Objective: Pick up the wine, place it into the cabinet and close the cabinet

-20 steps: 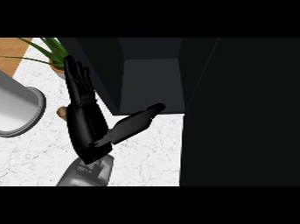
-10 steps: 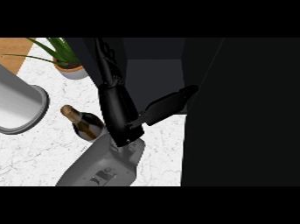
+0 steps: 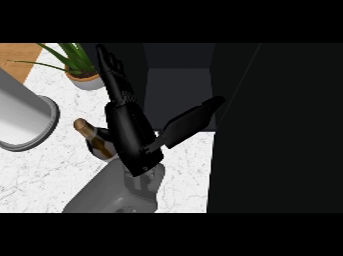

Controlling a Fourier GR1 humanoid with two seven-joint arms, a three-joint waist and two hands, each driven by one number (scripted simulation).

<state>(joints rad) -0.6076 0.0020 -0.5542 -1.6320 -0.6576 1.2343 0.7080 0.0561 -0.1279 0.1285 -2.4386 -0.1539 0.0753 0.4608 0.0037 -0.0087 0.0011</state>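
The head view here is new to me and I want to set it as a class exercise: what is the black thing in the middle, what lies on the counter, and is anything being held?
The camera sits where the robot's head would be and looks steeply down at a white marbled counter. The grey forearm coming up from the lower edge ends in a black hand; this one hand is all that shows, and the picture does not settle which side it belongs to. Its fingers are straight, pointing away from the camera, with the thumb spread to the right. It holds nothing. Just left of it stands the wine bottle, brown-necked, partly hidden behind the hand. Further left is a large grey cylinder, and beyond it a potted plant. The dark mass on the right is the cabinet.
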